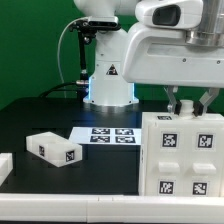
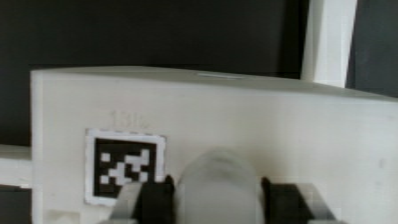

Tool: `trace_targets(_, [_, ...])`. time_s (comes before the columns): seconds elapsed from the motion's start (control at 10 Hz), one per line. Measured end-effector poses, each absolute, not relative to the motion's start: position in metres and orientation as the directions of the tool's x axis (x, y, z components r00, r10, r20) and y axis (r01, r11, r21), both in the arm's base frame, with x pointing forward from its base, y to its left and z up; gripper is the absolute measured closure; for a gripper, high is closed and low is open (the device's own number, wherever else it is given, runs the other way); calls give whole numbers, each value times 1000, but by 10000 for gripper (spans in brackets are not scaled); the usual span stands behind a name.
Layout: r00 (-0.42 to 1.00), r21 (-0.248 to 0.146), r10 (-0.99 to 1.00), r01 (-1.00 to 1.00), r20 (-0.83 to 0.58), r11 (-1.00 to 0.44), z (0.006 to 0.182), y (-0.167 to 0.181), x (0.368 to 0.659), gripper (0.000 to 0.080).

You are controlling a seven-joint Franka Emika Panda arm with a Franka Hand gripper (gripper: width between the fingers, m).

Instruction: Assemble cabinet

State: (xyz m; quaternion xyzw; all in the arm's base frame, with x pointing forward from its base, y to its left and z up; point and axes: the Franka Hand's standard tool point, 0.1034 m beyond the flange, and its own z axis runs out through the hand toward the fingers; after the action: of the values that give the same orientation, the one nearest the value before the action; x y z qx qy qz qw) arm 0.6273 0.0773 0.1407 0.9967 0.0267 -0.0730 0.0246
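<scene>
The cabinet (image 1: 182, 155), a big matte white box with several black-and-white tags, stands at the exterior view's lower right. My gripper (image 1: 188, 104) is directly over its top edge, fingers pointing down. In the wrist view the gripper (image 2: 217, 200) has its dark fingers (image 2: 160, 202) pressed against both sides of a narrow upright white cabinet piece (image 2: 217, 175) that fills the gap. Behind it is a broad white cabinet face (image 2: 214, 105) with one tag (image 2: 121, 165). A small loose white tagged block (image 1: 52, 148) lies on the table at the exterior view's left.
The marker board (image 1: 108, 135) lies flat mid-table between the block and the cabinet. The robot base (image 1: 108, 78) stands behind it with a cable. Another white piece (image 1: 4, 168) pokes in at the exterior view's far left edge. The tabletop is black.
</scene>
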Motion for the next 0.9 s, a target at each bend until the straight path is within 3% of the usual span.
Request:
trace_targets(0.1, [988, 45, 49, 56, -147, -997, 140, 77, 627, 578])
trace_targets(0.2, [988, 45, 49, 56, -147, -997, 140, 77, 627, 392])
trace_targets(0.3, [988, 45, 48, 55, -147, -997, 141, 76, 628, 258])
trace_targets(0.4, [985, 39, 62, 69, -164, -997, 150, 70, 624, 258])
trace_targets(0.5, [984, 28, 86, 91, -154, -995, 160, 63, 618, 74])
trace_targets(0.7, [979, 2, 121, 123, -163, -992, 163, 44, 586, 7])
trace_targets(0.9, [981, 6, 85, 87, -172, -996, 160, 43, 582, 2])
